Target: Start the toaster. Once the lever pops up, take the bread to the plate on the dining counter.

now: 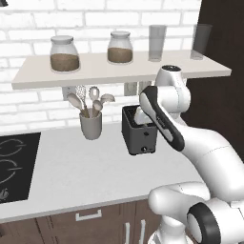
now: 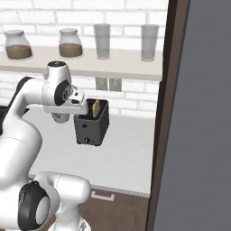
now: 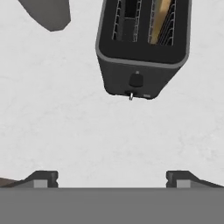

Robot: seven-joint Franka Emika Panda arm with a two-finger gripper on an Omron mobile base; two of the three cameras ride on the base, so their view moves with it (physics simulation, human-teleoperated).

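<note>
Our tool [image 3: 112, 178] hangs with its fingers spread wide, empty, above the white table [image 3: 65, 131] just before the toaster [image 3: 142, 52]. We see the bread [image 3: 161, 19] standing in one slot

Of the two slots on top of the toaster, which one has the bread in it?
In the hand view, the right slot of the toaster holds the bread, a tan slice. The left slot shows only dark wire guides and is empty.
</note>
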